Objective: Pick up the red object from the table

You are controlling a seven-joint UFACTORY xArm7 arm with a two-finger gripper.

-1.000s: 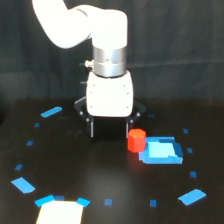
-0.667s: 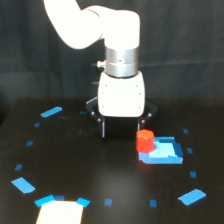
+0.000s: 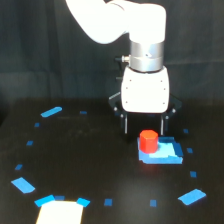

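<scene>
1. The red object [image 3: 148, 141] sits on the black worktop [image 3: 90, 165], at the exterior view's left edge of the blue square patch [image 3: 162, 152], apparently resting partly on it.
2. The gripper [image 3: 144, 128] hangs directly behind and above the block; two dark fingers [image 3: 125, 125] drop from the white housing, one on each side of the block's top. They look spread wider than the block, with nothing held between them.
3. Likely trouble: from this single angle, depth is uncertain. The fingers may stand behind the block rather than straddling it, so a straight descent could land a fingertip on its top or nudge it across the patch.
4. The block is faceted and narrow; if the fingers close on edges rather than flat faces, it could twist or pop out.
5. A patch edge under the block may leave it slightly tilted, which would make the grip uneven.
6. Hard to make out: the fingertips blend into the dark backdrop and worktop, so their exact height above the surface is unclear. The block's base and its facets are blurred.
7. The pale rectangle [image 3: 59, 212] at the bottom edge is cut off.
</scene>
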